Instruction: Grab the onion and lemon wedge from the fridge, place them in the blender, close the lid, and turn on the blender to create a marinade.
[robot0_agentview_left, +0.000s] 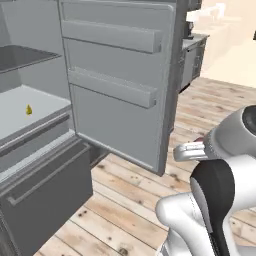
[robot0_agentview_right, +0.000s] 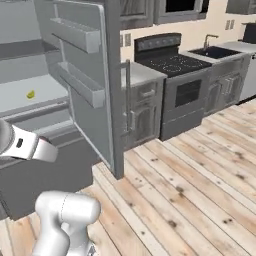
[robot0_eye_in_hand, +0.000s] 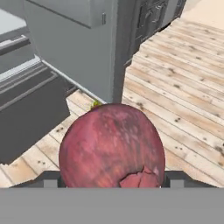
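The onion (robot0_eye_in_hand: 112, 148), a reddish-maroon ball, takes up the lower middle of the hand view. My gripper (robot0_eye_in_hand: 112, 180) is shut on it, with a dark fingertip (robot0_eye_in_hand: 177, 177) showing at each side, and holds it above the wooden floor in front of the fridge (robot0_agentview_left: 120, 90). The fridge door stands wide open. On a pale inner shelf lies the lemon wedge (robot0_agentview_left: 29, 109), a tiny yellow piece, which the right base view also catches (robot0_agentview_right: 31, 94). The blender and the lid are out of view.
The fridge's lower drawer (robot0_agentview_left: 45, 195) is shut. Right of the open door (robot0_agentview_right: 95, 90) stand a counter cabinet (robot0_agentview_right: 142, 107), a black stove (robot0_agentview_right: 175, 75) and a sink (robot0_agentview_right: 215, 51). Wooden floor (robot0_agentview_right: 190, 190) stretches to the right.
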